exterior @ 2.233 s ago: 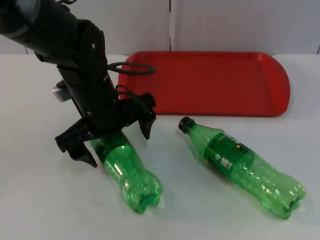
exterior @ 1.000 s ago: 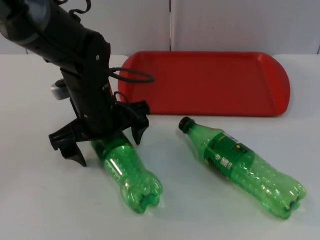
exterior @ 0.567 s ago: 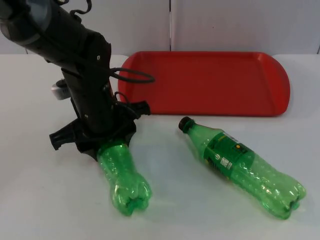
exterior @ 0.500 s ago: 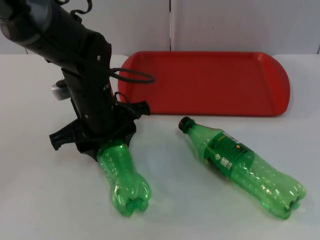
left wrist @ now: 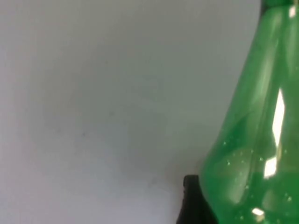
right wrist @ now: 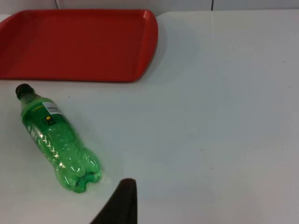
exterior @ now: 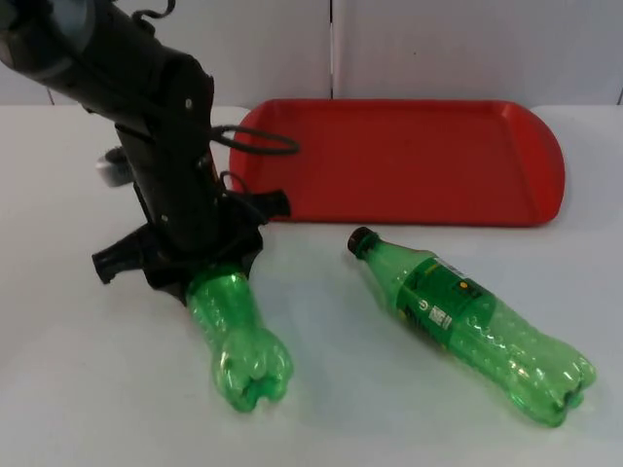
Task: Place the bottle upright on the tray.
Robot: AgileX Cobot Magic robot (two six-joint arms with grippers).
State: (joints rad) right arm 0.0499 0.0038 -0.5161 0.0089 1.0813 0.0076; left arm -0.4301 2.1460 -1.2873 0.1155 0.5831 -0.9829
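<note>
Jaws of our left gripper (exterior: 209,268) pinch the upper half of a green bottle (exterior: 238,336) at the near left of the white desk (exterior: 88,389). That bottle tilts, base toward the camera and seemingly still on the desk, neck hidden under the gripper. From our left wrist camera we see its green shoulder (left wrist: 254,140) pressed against a black fingertip (left wrist: 191,203), with bare desk beside it.

A second green bottle (exterior: 472,321), with a black cap (exterior: 361,239) and a green label (exterior: 438,297), lies on its side on the desk to the right, well apart from the first. Its cap points toward the red tray (exterior: 409,161), its base toward the camera. The tray sits flat at the back of the desk, near the grey wall (exterior: 467,49); neither bottle is on it.

Our right arm waits. Its wrist camera looks down on the lying bottle (right wrist: 56,144), the tray (right wrist: 77,44) and one black fingertip (right wrist: 122,203). Its jaws stand open.
</note>
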